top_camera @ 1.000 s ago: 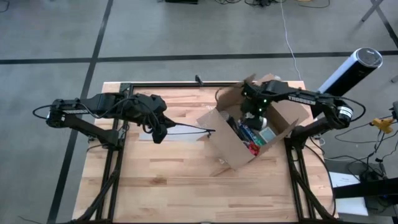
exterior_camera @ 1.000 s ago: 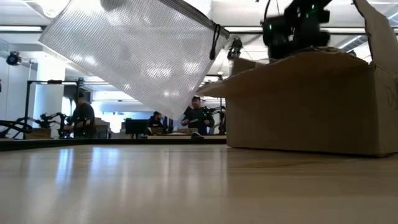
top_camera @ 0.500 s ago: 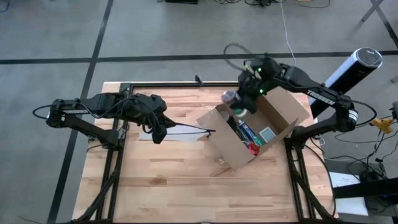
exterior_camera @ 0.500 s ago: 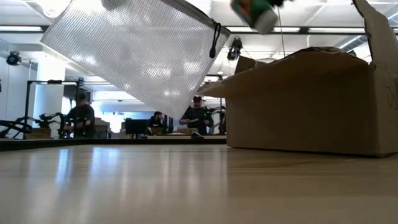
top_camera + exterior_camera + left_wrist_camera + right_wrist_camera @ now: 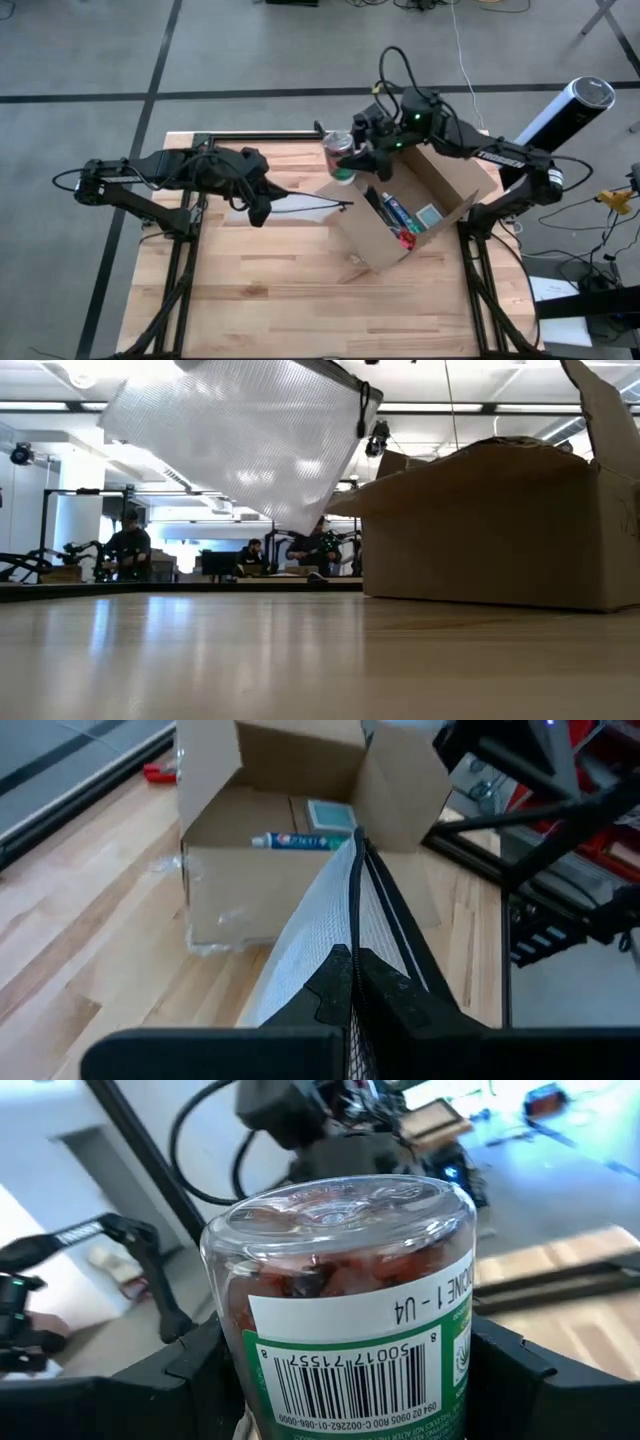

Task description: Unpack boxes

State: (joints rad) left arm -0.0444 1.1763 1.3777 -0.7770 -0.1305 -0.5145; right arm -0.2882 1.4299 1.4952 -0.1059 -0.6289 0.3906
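Observation:
The brown cardboard box (image 5: 405, 205) stands open on the right half of the table, with a toothpaste tube and other small items inside; it also fills the right of the low view (image 5: 500, 530). My right gripper (image 5: 365, 150) is above the box's far left flap, shut on a clear jar (image 5: 340, 155) with a green label and reddish contents. My left gripper (image 5: 258, 210) is left of the box, shut on the translucent mesh zip pouch (image 5: 250, 440), which shows edge-on from above (image 5: 305, 205). My left gripper pinches the pouch's zipper edge (image 5: 355, 935) between its shut fingers, which lie along that edge. The pouch hangs below the fingers, clear of the table, with its lowest corner (image 5: 290, 525) in the air. My right gripper pinches the jar by its labelled wall (image 5: 350, 1370), one finger (image 5: 200, 1370) on either side. The jar's clear end (image 5: 340, 1210) points up. It is lifted clear of the box and tilted.
A small red utility knife (image 5: 160, 772) lies on the table beyond the box's far side. Bare wood (image 5: 260, 290) stretches along the near half of the table. A black frame rail (image 5: 260, 135) runs along the far edge. People stand in the room behind (image 5: 130, 545).
My right gripper has risen out of the box with the jar and carried it toward the table's far left, past the box's flap; the jar has left the low view's top. The pouch in my left gripper has shifted slightly up and toward the box.

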